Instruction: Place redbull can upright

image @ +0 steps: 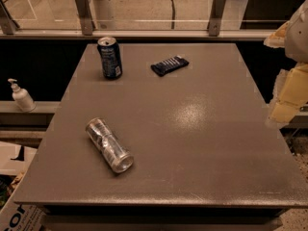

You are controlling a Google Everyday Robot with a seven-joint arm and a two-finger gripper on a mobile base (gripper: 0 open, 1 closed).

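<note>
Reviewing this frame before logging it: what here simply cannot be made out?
- Camera view, gripper: at the right edge beside the table, cut off by the frame, so its full shape is lost.
- Redbull can: lying on its side, with its underside hidden against the table.
- Dark blue can: white print too small to read.
- Dark wrapper: lettering too small to read.
</note>
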